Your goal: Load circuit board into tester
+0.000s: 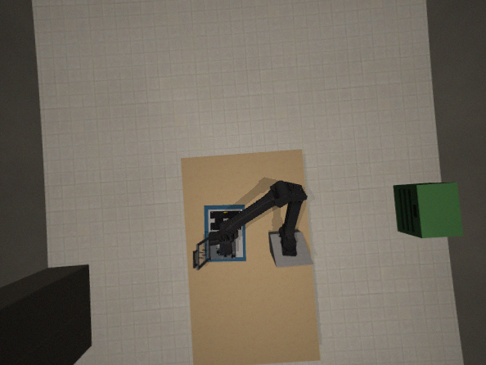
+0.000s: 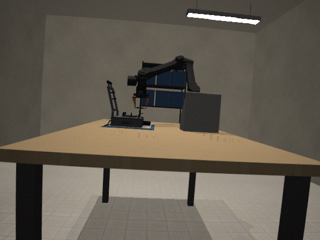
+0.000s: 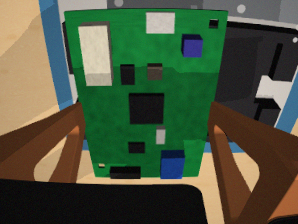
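My gripper [image 2: 140, 107] [image 3: 146, 111] is shut on the long edges of the green circuit board [image 3: 115, 122], held face up above the work area. The board's end with the cream-white connector [image 3: 95, 54] is at the top of the wrist view, toward the tester. The tester [image 2: 126, 121] [image 3: 270, 9] is a grey box; its lid [image 2: 110, 94] [image 1: 195, 259] stands open, leaning a little back. The black tray [image 3: 240, 65] [image 1: 218, 215] lies beside the tester, partly below the board. The pins and posts cannot be made out clearly, and the arm hides much of the tester from above.
Tester and tray stand on a white mat with a blue border [image 1: 245, 251] [image 2: 152, 127] [image 3: 50, 45] on the wooden table [image 1: 254, 307] [image 2: 161, 142]. The arm's grey pedestal [image 1: 302, 250] [image 2: 202, 113] stands to the right. The raised lid stands up at the tester's far left side.
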Motion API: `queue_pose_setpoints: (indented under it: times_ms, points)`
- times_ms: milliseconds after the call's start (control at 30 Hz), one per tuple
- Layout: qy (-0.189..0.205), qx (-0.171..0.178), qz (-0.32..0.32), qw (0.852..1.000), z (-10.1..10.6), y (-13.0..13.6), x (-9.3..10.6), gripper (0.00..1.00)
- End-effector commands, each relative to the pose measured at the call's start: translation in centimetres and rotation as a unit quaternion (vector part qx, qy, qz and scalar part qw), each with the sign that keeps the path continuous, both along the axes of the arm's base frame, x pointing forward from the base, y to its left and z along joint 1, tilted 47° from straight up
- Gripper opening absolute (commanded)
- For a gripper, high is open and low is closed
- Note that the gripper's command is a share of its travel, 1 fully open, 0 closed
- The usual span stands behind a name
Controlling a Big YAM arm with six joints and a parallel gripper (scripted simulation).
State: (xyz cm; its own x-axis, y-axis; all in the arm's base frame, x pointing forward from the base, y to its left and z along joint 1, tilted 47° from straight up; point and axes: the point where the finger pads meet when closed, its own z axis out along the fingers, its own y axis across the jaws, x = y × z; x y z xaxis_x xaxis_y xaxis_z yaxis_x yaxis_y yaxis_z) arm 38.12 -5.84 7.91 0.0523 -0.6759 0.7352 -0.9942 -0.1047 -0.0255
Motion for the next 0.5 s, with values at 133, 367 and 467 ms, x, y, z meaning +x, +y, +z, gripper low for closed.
queue_pose_setpoints:
  times_ms: [133,367,467]
  points:
    - [-0.025,0.007,0.006,1.0,0.2,2.8,2.1,0.72]
    - [-0.025,0.008,0.006,1.0,-1.5,4.7,2.9,0.72]
    - [-0.025,0.009,0.006,1.0,-2.3,5.6,3.1,0.72]
